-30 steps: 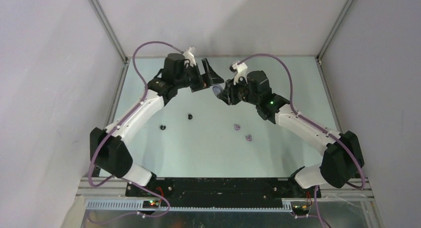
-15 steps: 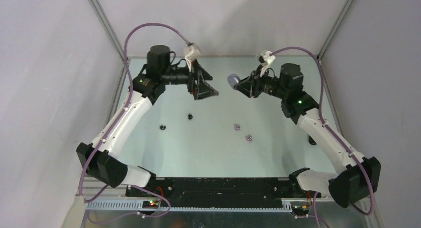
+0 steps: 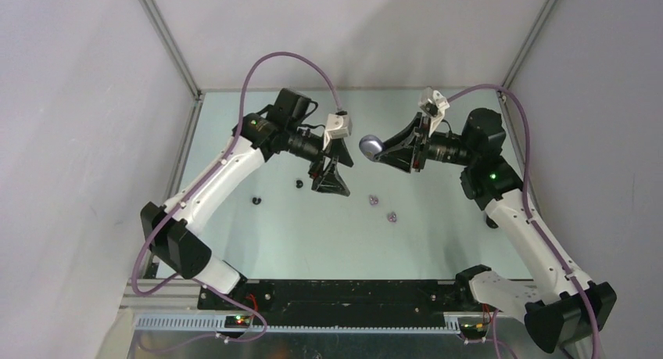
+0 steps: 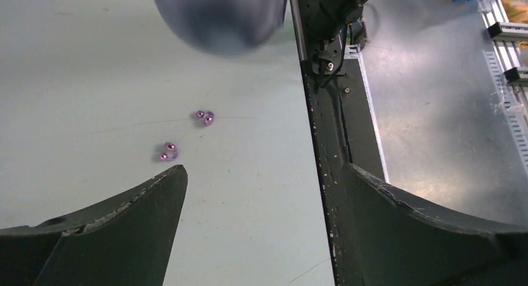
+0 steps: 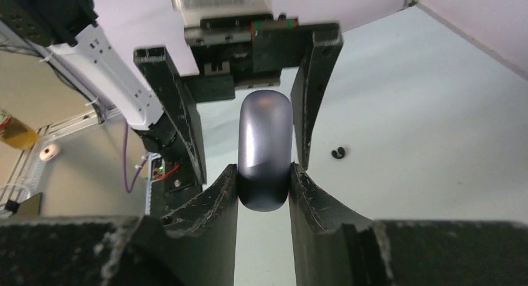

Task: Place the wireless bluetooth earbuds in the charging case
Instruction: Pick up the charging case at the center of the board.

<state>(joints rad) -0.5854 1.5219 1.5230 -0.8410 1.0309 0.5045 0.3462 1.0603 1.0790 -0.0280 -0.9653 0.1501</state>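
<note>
Preparation was in hand: right gripper (image 5: 264, 177) pinched the closed charging case (image 3: 370, 146) aloft, left gripper (image 3: 333, 170) gaped empty at its 8 o'clock; earbuds (image 3: 374, 199) lay on the table (image 3: 438, 242) toward 6 o'clock. Opening it seemingly came next.

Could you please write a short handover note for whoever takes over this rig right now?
The left tool is open wide and empty, raised facing the case.
The right tool is shut on the charging case, held above the table; its lid looks closed.
All four earbuds lie loose on the table: the black earbuds left of centre, the purple earbuds right of centre.
Done: case picked up.
Left: open the case and seat all four earbuds.
</note>
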